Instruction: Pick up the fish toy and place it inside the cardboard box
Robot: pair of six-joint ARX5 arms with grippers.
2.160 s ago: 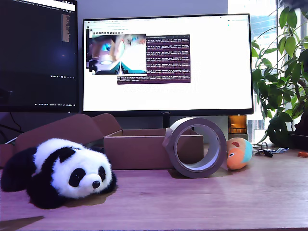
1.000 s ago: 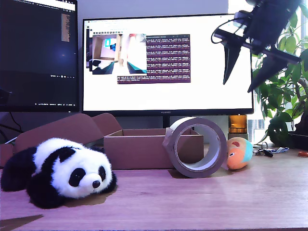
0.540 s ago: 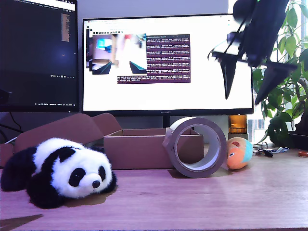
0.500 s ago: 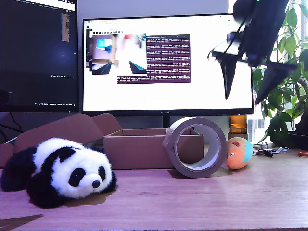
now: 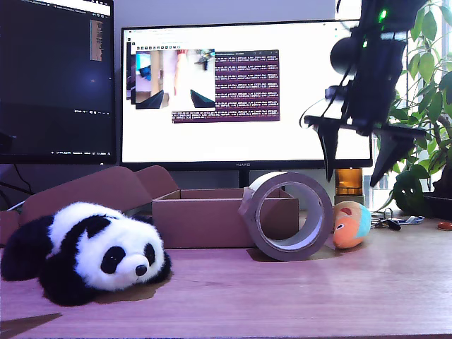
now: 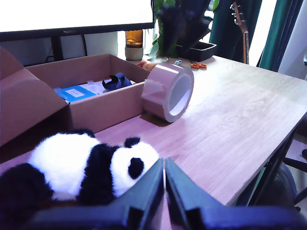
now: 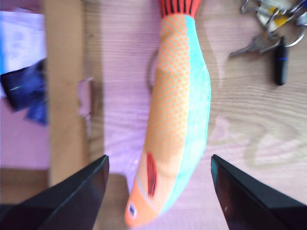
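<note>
The fish toy (image 5: 351,224), orange with a teal band, lies on the desk at the exterior view's right, just beside the tape roll. My second gripper (image 5: 351,178) hangs open directly above it, fingertips pointing down and apart from it. In the second wrist view the fish toy (image 7: 175,120) lies lengthwise between the two spread fingers (image 7: 72,201). The cardboard box (image 5: 212,215) stands open behind the roll, and it shows blue items inside in the first wrist view (image 6: 91,91). My first gripper (image 6: 164,175) is shut on nothing, low over the desk near the panda, and out of the exterior view.
A big brown tape roll (image 5: 289,215) stands on edge between box and fish. A panda plush (image 5: 92,251) lies at the exterior view's left. Keys (image 7: 268,33) lie beside the fish. Monitors (image 5: 244,95) and a plant (image 5: 417,106) stand behind.
The second arm came into the exterior view from the upper right and has moved down, its open gripper now lower and straight above the fish toy. Nothing else moved.
</note>
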